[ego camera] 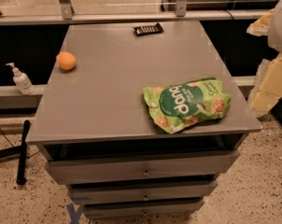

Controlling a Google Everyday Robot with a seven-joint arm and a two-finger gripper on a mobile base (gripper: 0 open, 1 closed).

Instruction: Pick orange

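Note:
The orange (pixel 66 60) is small and round. It sits on the grey cabinet top (pixel 108 101) near its left edge, towards the back. My arm comes in at the right edge of the camera view, beyond the cabinet's right side. My gripper (pixel 261 26) is at the upper right, off the cabinet top and far from the orange, with nothing seen in it. The whole width of the cabinet top lies between it and the orange.
A green snack bag (pixel 186 103) lies at the front right of the top. A dark flat packet (pixel 148 29) lies at the back edge. A pump bottle (pixel 21 80) stands on a ledge to the left. Drawers (pixel 141 171) face the front, and a black pole (pixel 22 150) leans at the left.

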